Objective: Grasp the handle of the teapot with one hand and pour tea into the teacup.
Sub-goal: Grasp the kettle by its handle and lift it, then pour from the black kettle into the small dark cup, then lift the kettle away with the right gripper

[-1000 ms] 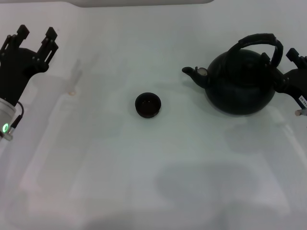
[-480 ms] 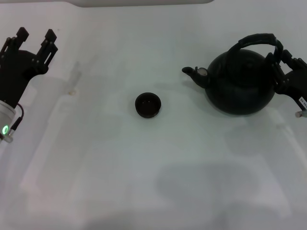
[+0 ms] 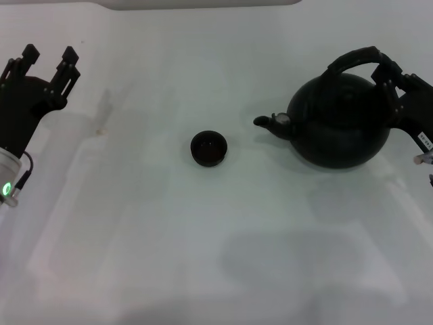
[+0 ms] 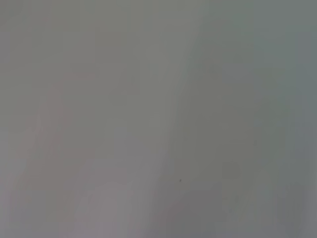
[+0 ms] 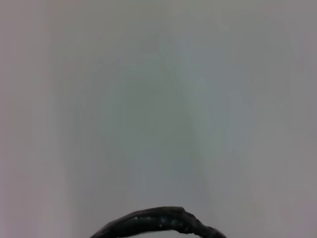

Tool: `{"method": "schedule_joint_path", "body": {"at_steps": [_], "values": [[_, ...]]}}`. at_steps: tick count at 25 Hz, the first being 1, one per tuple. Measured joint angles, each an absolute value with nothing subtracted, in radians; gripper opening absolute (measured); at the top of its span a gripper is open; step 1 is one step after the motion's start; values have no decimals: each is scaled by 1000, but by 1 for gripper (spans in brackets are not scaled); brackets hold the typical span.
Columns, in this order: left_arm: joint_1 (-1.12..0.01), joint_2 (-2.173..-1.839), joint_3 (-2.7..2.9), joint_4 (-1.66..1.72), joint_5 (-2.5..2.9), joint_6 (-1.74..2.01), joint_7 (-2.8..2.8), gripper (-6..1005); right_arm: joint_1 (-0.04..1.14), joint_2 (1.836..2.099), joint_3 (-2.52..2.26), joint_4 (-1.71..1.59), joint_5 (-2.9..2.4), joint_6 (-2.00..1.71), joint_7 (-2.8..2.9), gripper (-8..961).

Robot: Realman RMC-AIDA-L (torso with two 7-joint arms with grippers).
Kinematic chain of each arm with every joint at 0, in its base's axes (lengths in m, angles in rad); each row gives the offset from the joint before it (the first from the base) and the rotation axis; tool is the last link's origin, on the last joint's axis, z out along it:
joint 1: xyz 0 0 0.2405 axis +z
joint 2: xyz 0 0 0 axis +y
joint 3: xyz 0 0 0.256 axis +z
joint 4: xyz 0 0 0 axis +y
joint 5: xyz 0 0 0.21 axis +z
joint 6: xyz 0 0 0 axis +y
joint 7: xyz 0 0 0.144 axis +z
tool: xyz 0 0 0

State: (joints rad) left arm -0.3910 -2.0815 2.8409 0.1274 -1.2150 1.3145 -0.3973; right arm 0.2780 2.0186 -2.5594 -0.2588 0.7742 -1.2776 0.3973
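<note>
The black teapot (image 3: 338, 128) is at the right in the head view, its spout pointing left toward the teacup (image 3: 208, 148), a tiny black cup at the table's middle. My right gripper (image 3: 391, 76) is shut on the right end of the arched handle (image 3: 355, 58). The pot looks slightly raised and tipped, spout end down. In the right wrist view only the top of the handle (image 5: 158, 220) shows. My left gripper (image 3: 49, 57) is open and empty at the far left, well away from both. A small amber tea drop (image 3: 101, 131) lies on the table near it.
The white table (image 3: 203, 237) stretches bare between cup and front edge. A pale raised edge (image 3: 203, 3) runs along the back. The left wrist view shows only the blank table surface.
My right gripper moved in from the right and closed on the handle's right end. The teapot has shifted: its spout is lower and a little further left, and the body looks larger.
</note>
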Motion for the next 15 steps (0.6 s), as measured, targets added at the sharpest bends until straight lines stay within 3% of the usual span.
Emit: {"method": "schedule_joint_path", "body": {"at_steps": [5, 15], "values": [[-382, -2080, 2841, 138, -1215, 1315, -397, 724, 282, 2019, -2560, -259, 756, -1295, 397, 177], [-379, -2081, 2843, 138, -1211, 1314, -399, 724, 353, 2018, -2558, -272, 674, -1335, 347, 175]]}}
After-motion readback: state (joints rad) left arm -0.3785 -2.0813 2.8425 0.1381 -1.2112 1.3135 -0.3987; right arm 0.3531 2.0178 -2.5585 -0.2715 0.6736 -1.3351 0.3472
